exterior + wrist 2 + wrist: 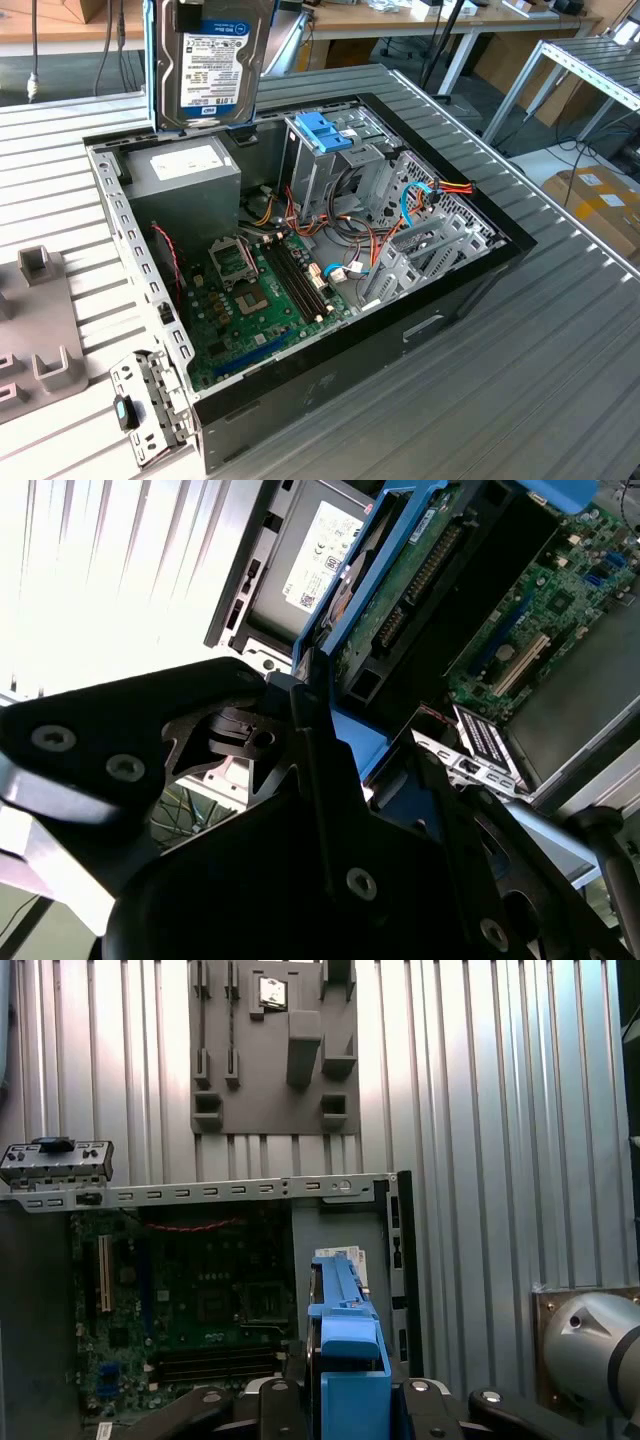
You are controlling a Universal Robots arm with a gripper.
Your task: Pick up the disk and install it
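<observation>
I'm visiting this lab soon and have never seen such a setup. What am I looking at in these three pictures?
This is a robot arm with a gripper, working over an opened computer case that lies on a ribbed metal table. The exterior view comes from a camera off the arm; both wrist views come from cameras riding on the arm. The gripper is shut on the disk, a dark hard drive in a blue carrier, held in the air above the case. Inside the case are a green motherboard and a metal cage with a blue handle. A grey fixture plate lies on the table beside the case.
</observation>
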